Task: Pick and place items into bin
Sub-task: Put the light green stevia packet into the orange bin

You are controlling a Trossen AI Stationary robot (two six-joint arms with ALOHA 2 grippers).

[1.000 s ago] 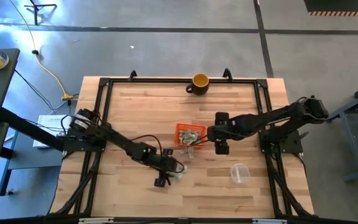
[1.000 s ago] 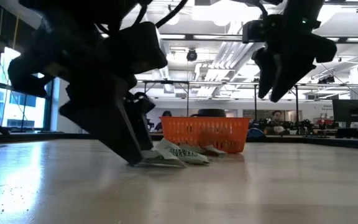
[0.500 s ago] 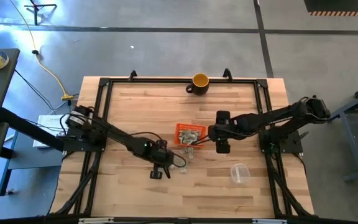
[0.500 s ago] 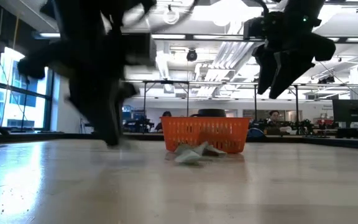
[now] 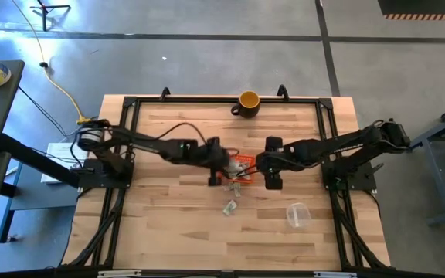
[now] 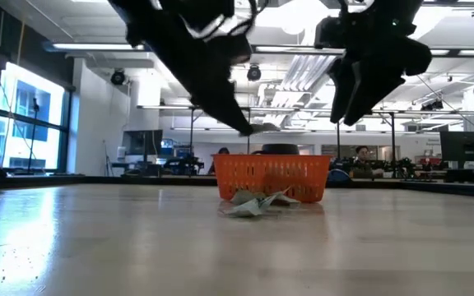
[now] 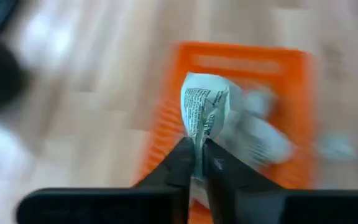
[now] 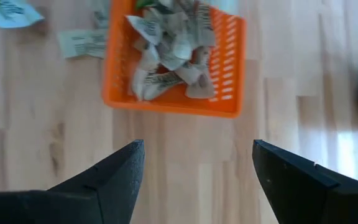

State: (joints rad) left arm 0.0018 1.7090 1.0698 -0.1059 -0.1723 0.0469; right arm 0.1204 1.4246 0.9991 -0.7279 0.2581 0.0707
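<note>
One crinkly wrapped item [image 7: 204, 112] (pinched by left gripper [image 7: 197, 163]) above perforated orange bin [image 7: 291, 81].

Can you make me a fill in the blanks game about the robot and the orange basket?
1. The left gripper is shut on a ____ wrapped piece.
2. That piece hangs above the ____ bin.
3. The right gripper has its fingers ____ and holds nothing.
4. The yellow ____ stands at the table's far edge.

Missing words: pale green; orange; open; mug
</note>
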